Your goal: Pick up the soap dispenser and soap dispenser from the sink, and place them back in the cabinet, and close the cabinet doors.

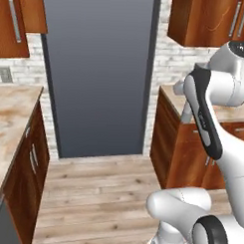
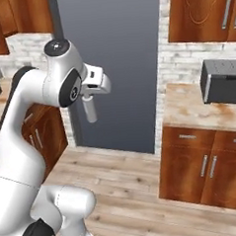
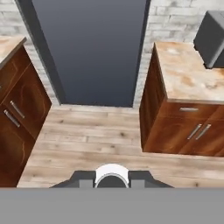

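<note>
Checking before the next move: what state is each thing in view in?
Gripper: jaws open, holding nothing, raised above the floor.
Upper cabinet doors: one open on the left, right ones closed.
Lower fronts: closed.
Grey appliance: standing on the right counter.
Left counter: bare where it shows.

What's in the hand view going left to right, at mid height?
Left base cabinet fronts with silver handles → tall grey panel → white brick wall strip → right counter with marbled top → dark grey box on it.
</note>
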Controlling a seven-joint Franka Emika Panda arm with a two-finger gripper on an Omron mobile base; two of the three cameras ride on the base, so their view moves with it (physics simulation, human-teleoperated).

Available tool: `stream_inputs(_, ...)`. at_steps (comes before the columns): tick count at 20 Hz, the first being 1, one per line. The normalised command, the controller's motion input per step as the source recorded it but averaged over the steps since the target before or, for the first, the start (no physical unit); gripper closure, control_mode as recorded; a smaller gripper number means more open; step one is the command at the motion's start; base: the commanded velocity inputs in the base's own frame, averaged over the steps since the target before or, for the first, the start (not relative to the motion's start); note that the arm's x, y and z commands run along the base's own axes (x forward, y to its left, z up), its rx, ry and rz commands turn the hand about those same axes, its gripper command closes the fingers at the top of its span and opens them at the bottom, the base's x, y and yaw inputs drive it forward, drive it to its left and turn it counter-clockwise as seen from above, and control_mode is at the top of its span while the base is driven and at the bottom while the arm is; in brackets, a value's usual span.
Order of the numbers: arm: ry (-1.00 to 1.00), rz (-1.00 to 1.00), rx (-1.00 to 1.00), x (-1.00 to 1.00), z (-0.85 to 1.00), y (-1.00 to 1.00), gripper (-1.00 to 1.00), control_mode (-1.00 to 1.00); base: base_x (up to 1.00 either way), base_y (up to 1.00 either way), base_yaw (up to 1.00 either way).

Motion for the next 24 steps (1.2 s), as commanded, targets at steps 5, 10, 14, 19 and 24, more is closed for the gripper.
stream_inputs(5, 0.0, 0.0, 0.0, 0.0, 0.0, 0.0, 1.0, 1.0, 0.96, -0.37, 0.04)
stream_inputs(10, 0.0, 0.0, 0.0, 0.0, 0.0, 0.0, 1.0, 1.0, 1.0, -0.24, 0.0)
stream_inputs(14, 0.0, 0.0, 0.0, 0.0, 0.0, 0.0, 1.0, 1.0, 1.0, 0.0, 0.0)
stream_inputs(19, 0.0, 0.0, 0.0, 0.0, 0.0, 0.0, 1.0, 1.0, 0.99, 0.0, 0.02)
stream_inputs(24, 0.0, 0.0, 0.0, 0.0, 0.0, 0.0, 1.0, 1.0, 0.85, 0.12, 0.04)
